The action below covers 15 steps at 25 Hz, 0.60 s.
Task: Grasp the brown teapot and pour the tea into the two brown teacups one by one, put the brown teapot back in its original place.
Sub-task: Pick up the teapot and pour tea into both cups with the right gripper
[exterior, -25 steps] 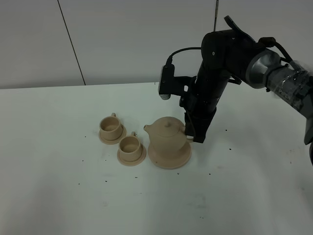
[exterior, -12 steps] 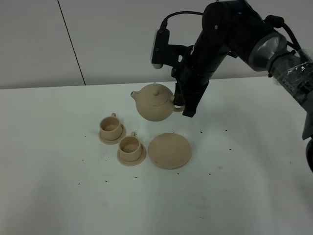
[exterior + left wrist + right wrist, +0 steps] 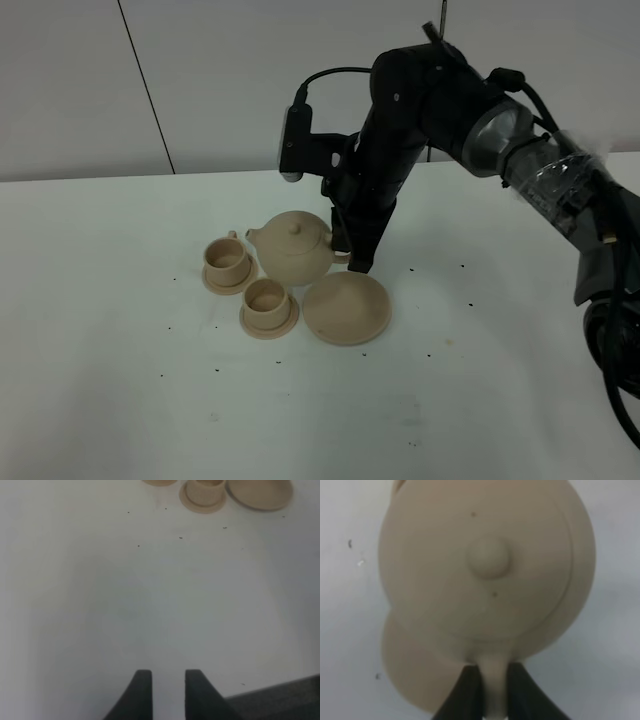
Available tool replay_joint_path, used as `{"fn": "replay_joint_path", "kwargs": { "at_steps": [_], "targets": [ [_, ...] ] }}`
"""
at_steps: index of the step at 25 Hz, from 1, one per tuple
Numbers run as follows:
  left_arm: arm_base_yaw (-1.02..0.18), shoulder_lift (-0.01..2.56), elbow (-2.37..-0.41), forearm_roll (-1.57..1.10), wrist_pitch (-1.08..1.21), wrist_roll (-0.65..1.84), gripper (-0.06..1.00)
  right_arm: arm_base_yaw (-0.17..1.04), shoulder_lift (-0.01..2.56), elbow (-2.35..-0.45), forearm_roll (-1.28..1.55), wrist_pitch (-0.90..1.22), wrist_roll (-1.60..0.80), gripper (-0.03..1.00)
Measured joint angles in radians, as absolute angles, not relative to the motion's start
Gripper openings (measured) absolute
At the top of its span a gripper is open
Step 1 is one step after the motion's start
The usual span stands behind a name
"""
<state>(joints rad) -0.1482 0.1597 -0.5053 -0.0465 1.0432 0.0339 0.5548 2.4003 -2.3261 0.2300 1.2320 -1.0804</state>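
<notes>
While upright, teapot [image 3: 293, 250] spout toward teacup [image 3: 227, 260].

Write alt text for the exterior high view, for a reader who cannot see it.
The right arm's tool grips the brown teapot by its handle, upright, its spout toward the far teacup, just behind the near teacup. To the right, the large saucer lies bare on the white table.

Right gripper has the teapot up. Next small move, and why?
Probably ease the brown teapot toward the far teacup, then tilt: the right gripper clamps its handle, the pot hangs level, and its spout looks just short of that cup.
</notes>
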Motion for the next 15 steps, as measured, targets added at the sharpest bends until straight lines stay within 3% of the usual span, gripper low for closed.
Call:
{"fn": "replay_joint_path", "kwargs": {
  "at_steps": [15],
  "targets": [
    [-0.148, 0.160, -0.505, -0.047, 1.043, 0.034, 0.23, 0.584, 2.416, -2.346, 0.226, 1.232, -1.079, 0.10]
  ]
}}
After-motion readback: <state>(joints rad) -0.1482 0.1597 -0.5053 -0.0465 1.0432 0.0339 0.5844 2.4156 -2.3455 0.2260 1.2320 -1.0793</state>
